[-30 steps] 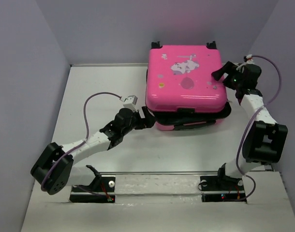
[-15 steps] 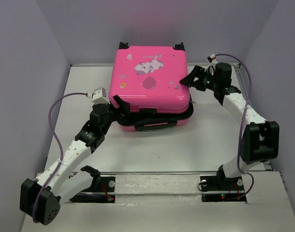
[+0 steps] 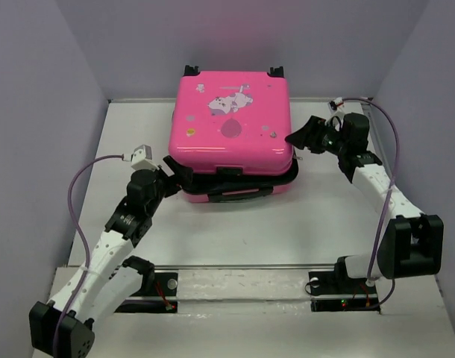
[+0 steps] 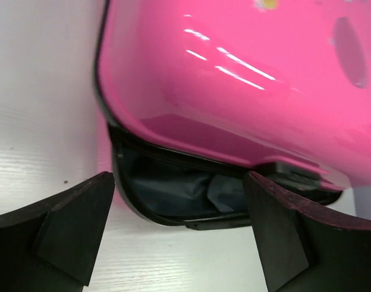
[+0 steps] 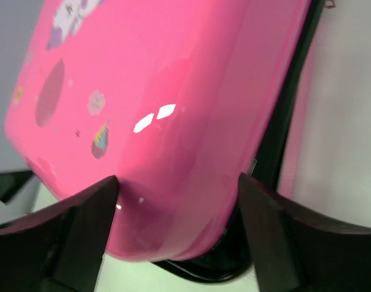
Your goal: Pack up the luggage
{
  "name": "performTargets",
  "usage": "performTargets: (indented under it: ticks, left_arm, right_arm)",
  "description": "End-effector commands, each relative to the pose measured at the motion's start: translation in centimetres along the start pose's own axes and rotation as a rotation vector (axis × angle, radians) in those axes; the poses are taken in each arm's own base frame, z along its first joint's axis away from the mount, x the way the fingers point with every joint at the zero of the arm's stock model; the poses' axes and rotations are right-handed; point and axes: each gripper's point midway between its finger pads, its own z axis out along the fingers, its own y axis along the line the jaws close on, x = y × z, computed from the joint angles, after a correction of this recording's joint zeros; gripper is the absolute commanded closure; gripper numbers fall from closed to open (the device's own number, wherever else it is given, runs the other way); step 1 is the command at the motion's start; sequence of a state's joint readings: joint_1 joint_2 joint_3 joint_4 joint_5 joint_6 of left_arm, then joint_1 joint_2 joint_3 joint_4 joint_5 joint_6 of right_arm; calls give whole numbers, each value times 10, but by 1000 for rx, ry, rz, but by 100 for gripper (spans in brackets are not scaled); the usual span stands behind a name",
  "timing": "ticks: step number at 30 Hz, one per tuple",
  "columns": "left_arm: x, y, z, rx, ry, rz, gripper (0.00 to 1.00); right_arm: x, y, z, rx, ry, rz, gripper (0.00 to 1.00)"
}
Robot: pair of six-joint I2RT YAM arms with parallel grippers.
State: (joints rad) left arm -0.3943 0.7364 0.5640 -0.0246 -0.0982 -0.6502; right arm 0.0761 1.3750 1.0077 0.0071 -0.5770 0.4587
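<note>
The luggage (image 3: 231, 119) is a hot-pink hard-shell suitcase with a white cartoon print, lying flat at the back middle of the table. Its lid sits slightly ajar over the lower shell, with the black zipper band showing. My left gripper (image 3: 177, 170) stands open at the front left corner. In the left wrist view the luggage (image 4: 234, 73) shows dark lining in the gap, just beyond my left gripper (image 4: 179, 228). My right gripper (image 3: 300, 138) is open at the right front corner. In the right wrist view the luggage (image 5: 143, 91) has its lid corner framed by my right gripper (image 5: 178, 210).
The white table (image 3: 250, 231) is boxed in by grey walls on the left (image 3: 41, 149), right (image 3: 429, 74) and back. The suitcase's wheels are at the back wall. Two separate black plates (image 3: 242, 287) with the arm bases sit at the near edge.
The suitcase slid left across the table, then stayed put. My left arm swung left and back. My right gripper followed it left, then eased off to the right with its jaws narrower.
</note>
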Motion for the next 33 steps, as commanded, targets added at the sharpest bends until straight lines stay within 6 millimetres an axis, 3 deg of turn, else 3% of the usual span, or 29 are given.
performTargets:
  ticks: [1, 5, 7, 9, 15, 18, 21, 26, 29, 30, 31, 32, 33]
  left_arm:
    - [-59, 6, 21, -85, -141, -35, 1]
    - [-106, 7, 30, -45, -204, -81, 1]
    - [-110, 13, 41, -11, -179, -109, 1]
    - [-102, 24, 55, 21, -135, -158, 1]
    - [-108, 1, 86, 259, -40, -307, 1]
    - [-108, 12, 97, 237, -46, -377, 1]
    - [-91, 33, 104, 210, 1, -487, 1]
    - [-65, 38, 92, 277, 33, -563, 2]
    - [-44, 58, 90, 241, 37, -598, 1]
    - [-55, 52, 88, 282, 11, -599, 2]
    - [-40, 64, 83, 270, 27, -691, 3]
    - [-35, 56, 71, 411, 8, -724, 6]
    - [-38, 53, 70, 442, -1, -740, 6]
  right_arm:
    - [1, -9, -19, 68, -11, -8, 7]
    - [3, -14, -20, 76, -12, 9, 2]
    - [5, -15, -17, 62, -7, 16, 2]
    - [5, -12, -16, 45, -8, 24, 1]
    - [-6, -9, -15, 40, -61, 39, 0]
    - [-14, -18, -16, 83, -103, 77, 1]
    - [-20, -12, -18, 74, -119, 85, 6]
    - [-25, -4, -25, 47, -129, 55, 5]
    - [-26, -3, -28, 49, -141, 53, 4]
    - [-27, -2, -28, 47, -144, 50, 4]
    - [-27, -1, -28, 43, -142, 50, 3]
    - [-26, 2, -28, 26, -132, 50, 3]
    - [-26, 3, -28, 23, -131, 51, 3]
